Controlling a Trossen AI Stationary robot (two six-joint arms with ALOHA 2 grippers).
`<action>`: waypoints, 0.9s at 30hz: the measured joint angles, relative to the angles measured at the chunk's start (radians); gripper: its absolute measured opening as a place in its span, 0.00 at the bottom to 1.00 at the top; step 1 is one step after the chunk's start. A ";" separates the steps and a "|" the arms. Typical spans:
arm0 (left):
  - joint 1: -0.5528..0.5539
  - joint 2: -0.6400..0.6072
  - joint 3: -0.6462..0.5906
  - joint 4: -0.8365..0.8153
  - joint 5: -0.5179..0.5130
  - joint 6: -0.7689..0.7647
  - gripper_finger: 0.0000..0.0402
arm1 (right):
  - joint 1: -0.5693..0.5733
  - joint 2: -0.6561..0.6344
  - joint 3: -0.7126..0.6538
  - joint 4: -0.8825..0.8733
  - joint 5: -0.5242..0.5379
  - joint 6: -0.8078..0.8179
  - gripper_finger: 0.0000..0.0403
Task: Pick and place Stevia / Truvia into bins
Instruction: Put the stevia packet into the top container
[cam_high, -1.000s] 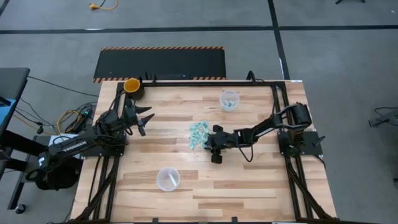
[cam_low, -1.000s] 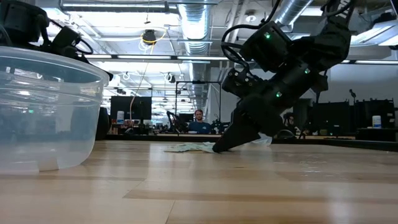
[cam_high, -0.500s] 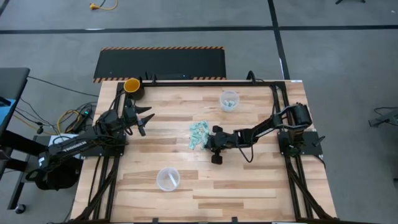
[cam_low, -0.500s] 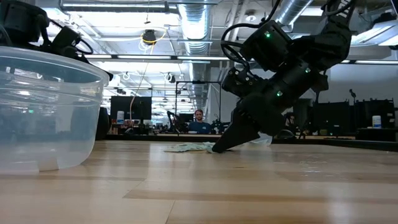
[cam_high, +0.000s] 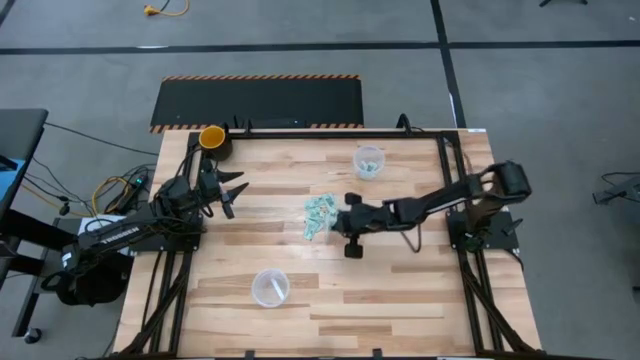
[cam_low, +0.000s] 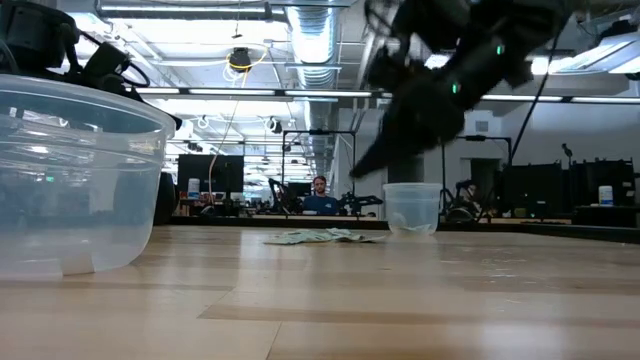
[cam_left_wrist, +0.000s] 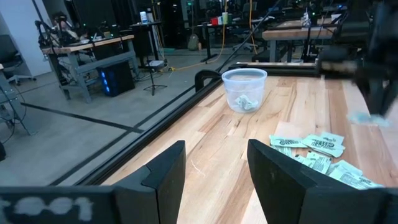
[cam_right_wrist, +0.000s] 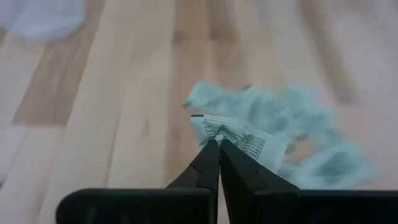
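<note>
mint-green/white packets (cam_high: 319, 214), clear cups (cam_high: 369, 161), yellow-orange cup (cam_high: 212, 137), blk/orange striped mat (cam_high: 257, 100)

High view: straight down over the whole table (cam_high: 330, 290). Low view: tabletop level, facing the room. Wrist views sit close; all share the packet pile (cam_high: 319, 215).

Blurred packet pile (cam_right_wrist: 292, 134) beyond right end effector (cam_right_wrist: 217, 146)

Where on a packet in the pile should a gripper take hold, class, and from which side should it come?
Grip a free corner or edge of an outlying Stevia packet in the pile, coming down from above: packets lie flat and overlapping on the table. The right gripper holds one so, by its edge. The left gripper waits aside.
</note>
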 joint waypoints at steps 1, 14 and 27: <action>0.000 0.000 0.000 0.000 0.000 0.000 0.41 | -0.003 -0.032 0.001 -0.019 0.027 -0.009 0.01; 0.000 0.000 0.000 0.000 0.000 0.000 0.41 | -0.163 -0.358 0.003 -0.326 0.534 0.007 0.00; 0.000 0.000 0.000 0.000 -0.001 0.000 0.41 | -0.432 -0.177 0.003 -0.386 0.320 0.075 0.00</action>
